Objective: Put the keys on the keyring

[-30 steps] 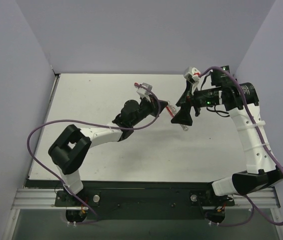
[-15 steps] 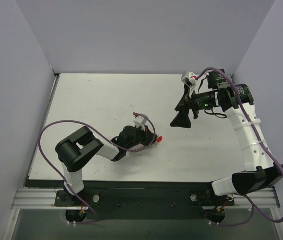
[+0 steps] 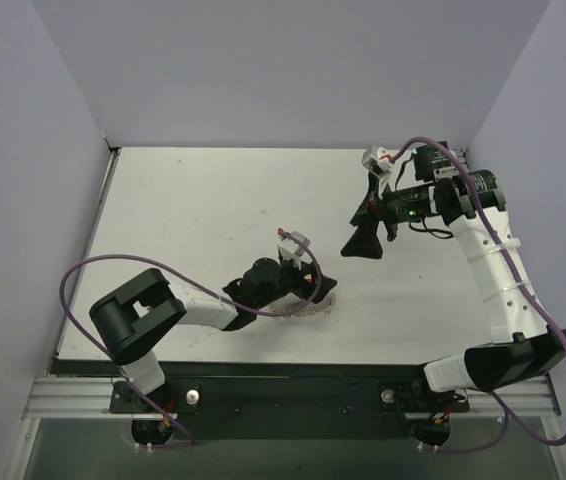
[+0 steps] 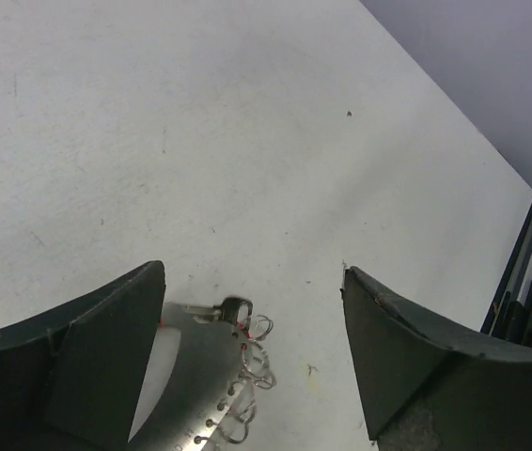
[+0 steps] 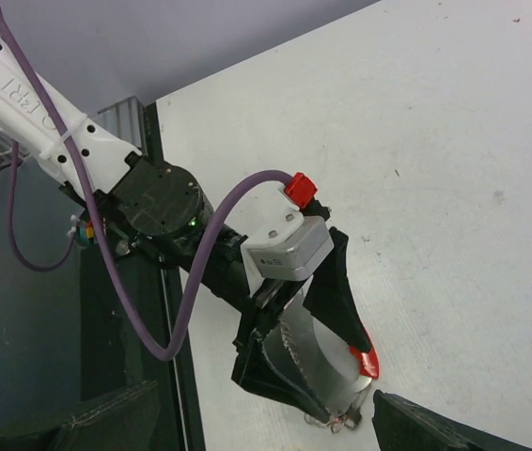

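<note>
Thin silver loops plus one dark-headed key (image 4: 234,306) lie on the table in a lacy row (image 3: 301,309). They hang along the edge of a curved grey strip (image 4: 191,376) whose end shows bright red (image 5: 365,360); I take this strip for the keyring. My left gripper (image 3: 308,285) stands low over them, open (image 4: 252,271), with the strip beside its left finger (image 4: 106,348) and a wide gap to the other finger. My right gripper (image 3: 363,238) hangs raised at the right, open (image 5: 266,402) and holding nothing.
The white table (image 3: 193,200) is walled at the back and sides. A black rail (image 3: 293,385) runs along its near edge. The left arm's purple cable (image 5: 186,301) loops beside its wrist. The left camera housing (image 5: 287,240) sits above the jaws.
The left arm came back toward the near edge and down toward the table with the bunch, then opened its jaws. The right arm barely moved.
</note>
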`<action>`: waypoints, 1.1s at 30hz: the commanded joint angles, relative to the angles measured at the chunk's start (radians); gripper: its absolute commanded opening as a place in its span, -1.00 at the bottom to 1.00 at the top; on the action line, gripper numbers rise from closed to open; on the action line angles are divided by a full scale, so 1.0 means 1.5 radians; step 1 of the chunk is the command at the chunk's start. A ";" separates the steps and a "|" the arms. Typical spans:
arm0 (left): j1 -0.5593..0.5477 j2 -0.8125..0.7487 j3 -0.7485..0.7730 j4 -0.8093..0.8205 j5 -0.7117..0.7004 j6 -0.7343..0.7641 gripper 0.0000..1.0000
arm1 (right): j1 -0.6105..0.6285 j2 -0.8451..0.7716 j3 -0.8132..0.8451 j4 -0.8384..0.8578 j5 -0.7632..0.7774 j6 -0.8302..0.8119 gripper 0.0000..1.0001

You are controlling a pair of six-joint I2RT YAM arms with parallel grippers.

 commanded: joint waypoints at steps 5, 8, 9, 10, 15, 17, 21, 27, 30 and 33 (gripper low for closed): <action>-0.003 -0.098 0.032 -0.092 -0.047 0.048 0.76 | -0.009 -0.043 -0.024 -0.006 -0.002 -0.019 1.00; 0.002 -0.130 0.045 -0.137 -0.056 0.062 0.76 | -0.014 -0.046 -0.022 -0.003 -0.004 -0.017 1.00; 0.008 -0.138 0.047 -0.147 -0.057 0.064 0.77 | -0.015 -0.045 -0.021 -0.002 -0.007 -0.014 1.00; 0.012 -0.155 0.047 -0.163 -0.059 0.064 0.77 | -0.018 -0.044 -0.019 0.000 -0.010 -0.010 1.00; 0.073 -0.208 0.043 -0.215 -0.037 0.015 0.88 | -0.024 -0.040 -0.012 0.021 -0.013 0.022 1.00; 0.102 -0.220 0.043 -0.231 -0.014 -0.019 0.88 | -0.027 -0.037 -0.011 0.034 -0.003 0.033 1.00; 0.140 -0.272 0.058 -0.329 -0.036 -0.017 0.89 | -0.031 -0.043 -0.029 0.082 0.037 0.113 1.00; 0.144 -0.367 0.090 -0.479 -0.180 0.026 0.95 | -0.055 -0.093 -0.101 0.259 0.243 0.298 1.00; 0.145 -0.420 0.086 -0.518 -0.238 0.043 0.95 | -0.082 -0.113 -0.132 0.325 0.309 0.374 1.00; 0.148 -0.467 0.071 -0.538 -0.277 0.054 0.95 | -0.111 -0.129 -0.155 0.363 0.331 0.434 1.00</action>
